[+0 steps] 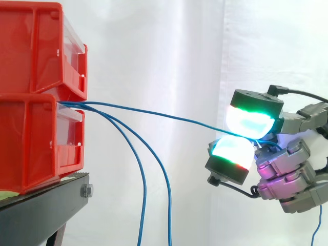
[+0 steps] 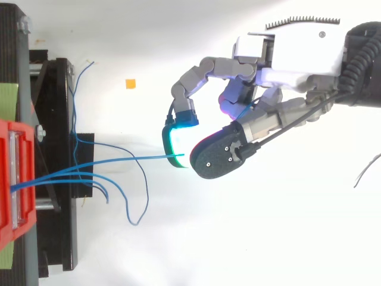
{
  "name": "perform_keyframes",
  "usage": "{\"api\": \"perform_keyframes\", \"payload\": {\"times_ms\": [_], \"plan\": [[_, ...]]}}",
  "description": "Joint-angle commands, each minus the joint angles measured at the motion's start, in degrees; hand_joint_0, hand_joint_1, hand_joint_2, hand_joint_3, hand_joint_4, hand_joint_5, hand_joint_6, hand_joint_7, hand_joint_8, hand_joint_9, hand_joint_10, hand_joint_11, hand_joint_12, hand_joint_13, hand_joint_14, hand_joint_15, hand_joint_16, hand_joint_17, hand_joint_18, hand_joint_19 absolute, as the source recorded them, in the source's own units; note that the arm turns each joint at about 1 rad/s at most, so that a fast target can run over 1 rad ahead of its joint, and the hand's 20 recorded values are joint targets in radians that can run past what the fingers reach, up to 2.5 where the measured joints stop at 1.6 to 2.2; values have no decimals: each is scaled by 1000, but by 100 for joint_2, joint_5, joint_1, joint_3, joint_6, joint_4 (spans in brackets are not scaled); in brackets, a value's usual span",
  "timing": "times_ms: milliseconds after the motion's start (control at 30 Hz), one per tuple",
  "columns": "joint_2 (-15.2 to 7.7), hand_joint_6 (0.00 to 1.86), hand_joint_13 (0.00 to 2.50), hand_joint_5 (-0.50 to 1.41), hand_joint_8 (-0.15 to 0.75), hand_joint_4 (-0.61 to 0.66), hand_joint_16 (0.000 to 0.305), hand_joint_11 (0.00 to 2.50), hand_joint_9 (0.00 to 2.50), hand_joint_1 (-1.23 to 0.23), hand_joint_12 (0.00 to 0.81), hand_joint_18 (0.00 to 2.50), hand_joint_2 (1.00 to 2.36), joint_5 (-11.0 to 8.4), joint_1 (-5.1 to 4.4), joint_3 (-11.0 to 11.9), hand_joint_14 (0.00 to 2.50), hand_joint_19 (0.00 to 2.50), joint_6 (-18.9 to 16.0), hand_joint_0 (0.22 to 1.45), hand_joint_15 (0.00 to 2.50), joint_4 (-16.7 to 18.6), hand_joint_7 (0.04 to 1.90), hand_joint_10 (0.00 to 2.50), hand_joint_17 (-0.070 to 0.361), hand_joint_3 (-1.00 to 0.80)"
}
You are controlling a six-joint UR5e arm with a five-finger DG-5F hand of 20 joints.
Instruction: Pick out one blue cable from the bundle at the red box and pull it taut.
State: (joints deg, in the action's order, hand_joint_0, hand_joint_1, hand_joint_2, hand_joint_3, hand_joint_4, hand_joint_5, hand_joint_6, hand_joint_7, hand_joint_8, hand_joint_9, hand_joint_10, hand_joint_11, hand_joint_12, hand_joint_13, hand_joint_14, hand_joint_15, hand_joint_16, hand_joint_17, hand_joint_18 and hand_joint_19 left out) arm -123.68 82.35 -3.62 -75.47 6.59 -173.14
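Observation:
Two red boxes [image 1: 36,97] stand stacked on a black stand at the left. A bundle of thin blue cables comes out between them. One blue cable [image 1: 154,113] runs nearly straight from the boxes to my hand [image 2: 286,113], which sits to the right, level with the lower box. Two glowing fingertips [image 1: 248,122] pinch this cable between them, and its long tail runs on behind the pads and hangs down beyond the hand. From above the same cable [image 2: 131,158] stretches from the red box [image 2: 15,179] to the pinch. The other blue cables [image 1: 146,174] hang down in loose curves.
The black stand [image 1: 41,210] carries the boxes and reaches to the frame's bottom left. A white curtain hangs behind. A small orange scrap [image 2: 130,83] lies on the white floor. Loose cable loops [image 2: 137,202] dangle beside the stand.

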Motion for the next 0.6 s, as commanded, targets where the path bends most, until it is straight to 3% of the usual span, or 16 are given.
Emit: {"api": "perform_keyframes", "payload": {"times_ms": [0, 567], "plan": [[2, 949, 828, -205, 298, -140, 41, 1574, 1174, -716, 366, 1397, 1016, 0, 2, -2, 2500, 2192, 0, 762, 1508, 0, 1101, 2500, 93, -302], [2, 947, 839, -204, 297, -134, 41, 1592, 1183, -716, 363, 1410, 1017, 0, 2, -2, 2500, 2221, 0, 759, 1489, 0, 1111, 2500, 93, -300]]}}
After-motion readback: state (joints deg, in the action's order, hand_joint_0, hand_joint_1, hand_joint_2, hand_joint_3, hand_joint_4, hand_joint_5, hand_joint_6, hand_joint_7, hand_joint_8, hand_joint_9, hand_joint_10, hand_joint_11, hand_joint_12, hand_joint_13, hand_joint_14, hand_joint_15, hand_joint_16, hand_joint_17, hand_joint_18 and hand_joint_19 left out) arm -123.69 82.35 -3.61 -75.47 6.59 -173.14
